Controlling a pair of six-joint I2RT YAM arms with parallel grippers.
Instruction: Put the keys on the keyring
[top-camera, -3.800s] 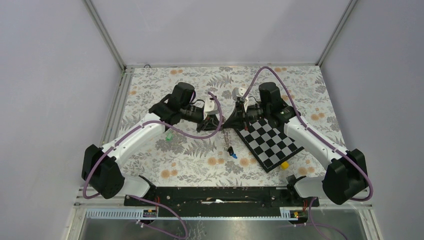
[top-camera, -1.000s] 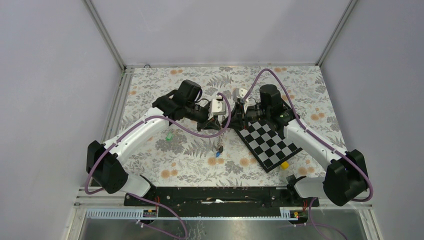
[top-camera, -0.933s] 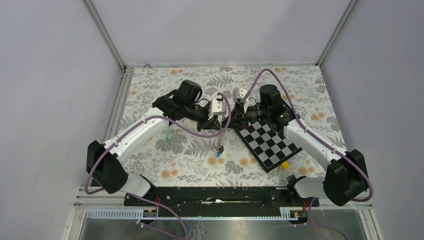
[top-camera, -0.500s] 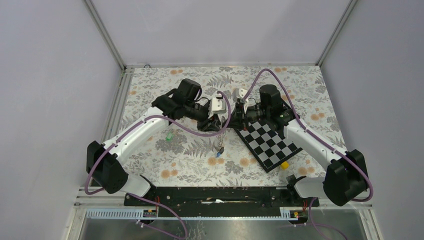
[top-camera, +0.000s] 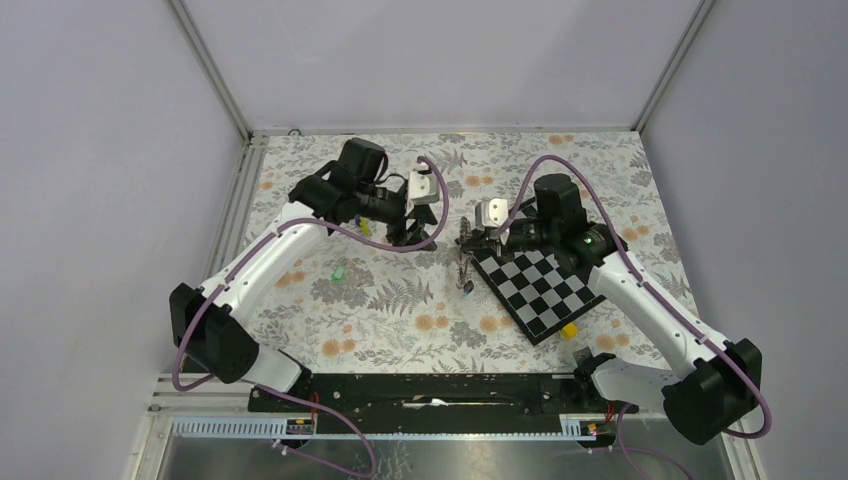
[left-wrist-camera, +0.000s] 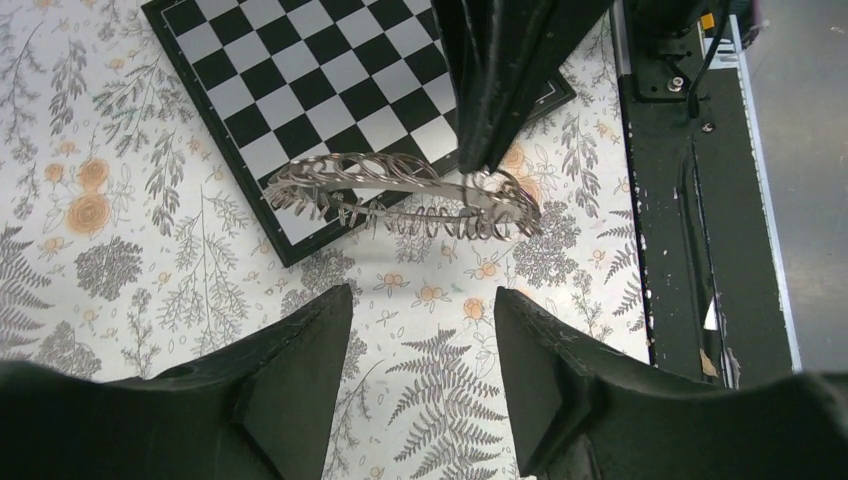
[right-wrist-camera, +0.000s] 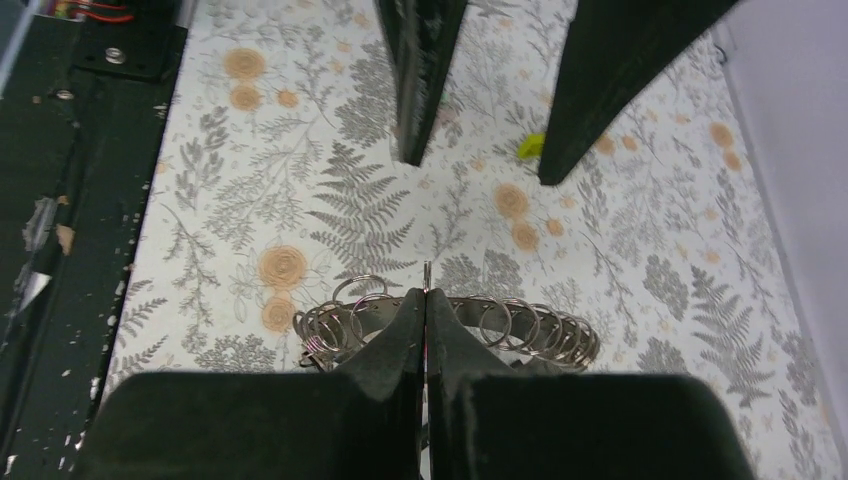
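Observation:
The keyring (right-wrist-camera: 545, 330), a coil of silver rings, hangs from my right gripper (right-wrist-camera: 425, 293), whose fingers are shut on it. From above, the keyring (top-camera: 463, 268) dangles as a short strand below the right gripper (top-camera: 467, 245), with something small and dark at its lower end. My left gripper (left-wrist-camera: 420, 292) is open and empty, a short way back from the keyring (left-wrist-camera: 400, 190). The left gripper (top-camera: 418, 238) sits to the left of the strand. A green key (top-camera: 339, 271) lies on the cloth at the left. I cannot make out any other keys.
The black-and-white checkerboard (top-camera: 540, 285) lies right of the strand, under the right arm. A small yellow block (top-camera: 569, 330) sits at its near corner. A yellow-green stick (right-wrist-camera: 530, 145) lies on the floral cloth near the left gripper. The black base rail (top-camera: 430, 390) runs along the near edge.
My left gripper has opened, let go of the keyring and drawn back a little. My right gripper has stayed shut on the keyring, beside the checkerboard.

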